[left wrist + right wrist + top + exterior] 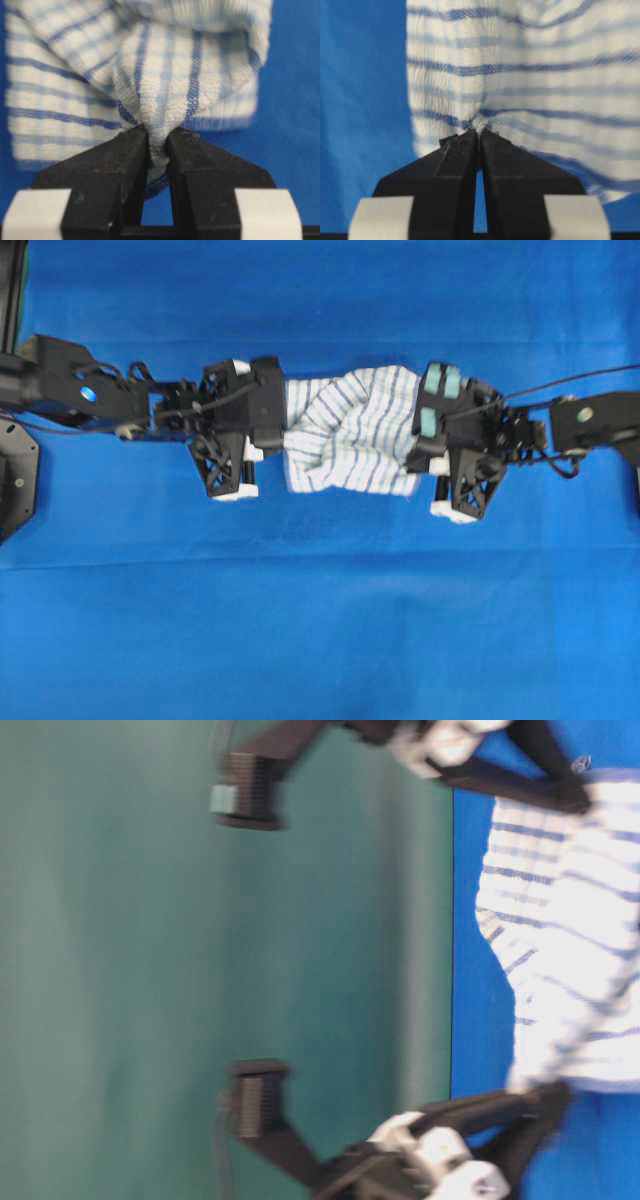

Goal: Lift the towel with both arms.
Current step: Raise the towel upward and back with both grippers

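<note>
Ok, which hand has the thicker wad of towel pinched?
The left hand: a bunched fold of towel wedges its fingers apart. The right hand nips a thin pinch.

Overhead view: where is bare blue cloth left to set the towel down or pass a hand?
Free: the wide blue table cloth below the arms and the band above them. Crowded: the middle row, where the left gripper and right gripper pinch the towel between them.

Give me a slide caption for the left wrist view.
Left hand pinching a fold of the striped towel above the blue cloth.
</note>
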